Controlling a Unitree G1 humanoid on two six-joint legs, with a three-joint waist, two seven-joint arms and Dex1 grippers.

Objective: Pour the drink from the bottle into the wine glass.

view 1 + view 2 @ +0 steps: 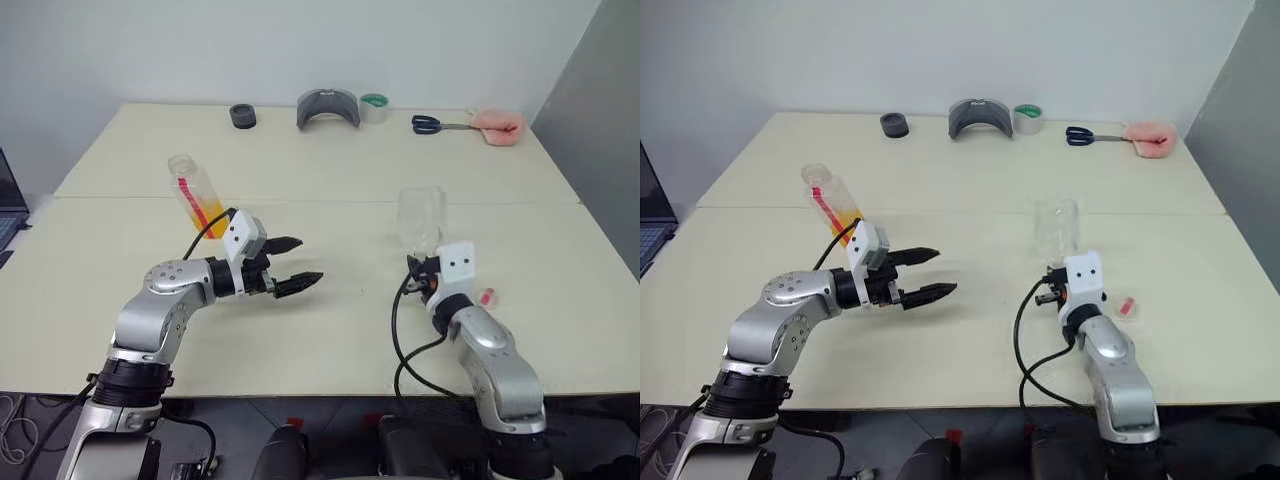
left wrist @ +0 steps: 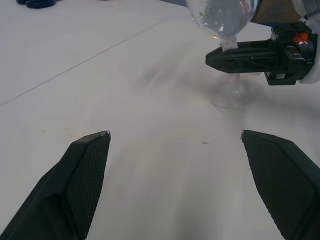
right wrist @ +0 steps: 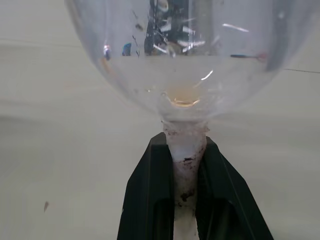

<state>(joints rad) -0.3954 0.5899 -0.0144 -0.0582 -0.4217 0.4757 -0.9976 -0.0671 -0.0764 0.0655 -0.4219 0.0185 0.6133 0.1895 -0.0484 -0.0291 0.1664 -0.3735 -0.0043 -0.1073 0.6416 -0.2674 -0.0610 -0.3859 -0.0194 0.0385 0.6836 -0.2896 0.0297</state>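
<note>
The bottle (image 1: 194, 191) stands uncapped on the table, just behind my left wrist, with the orange drink (image 1: 210, 215) in its lower part. My left gripper (image 1: 309, 260) is open and empty, pointing right toward the wine glass (image 1: 420, 222); its fingers (image 2: 89, 165) frame only bare table. My right gripper (image 1: 418, 270) is shut on the glass's stem (image 3: 185, 145), just under the bowl. The bowl (image 3: 186, 55) is almost empty, with a faint orange trace at its bottom.
A small red-and-white piece (image 1: 487, 297) lies right of my right wrist. Along the far edge sit a black roll (image 1: 242, 116), a grey curved object (image 1: 327, 108), green tape (image 1: 373, 107), scissors (image 1: 430, 124) and a pink cloth (image 1: 498, 125). A laptop (image 1: 8, 205) is at the left.
</note>
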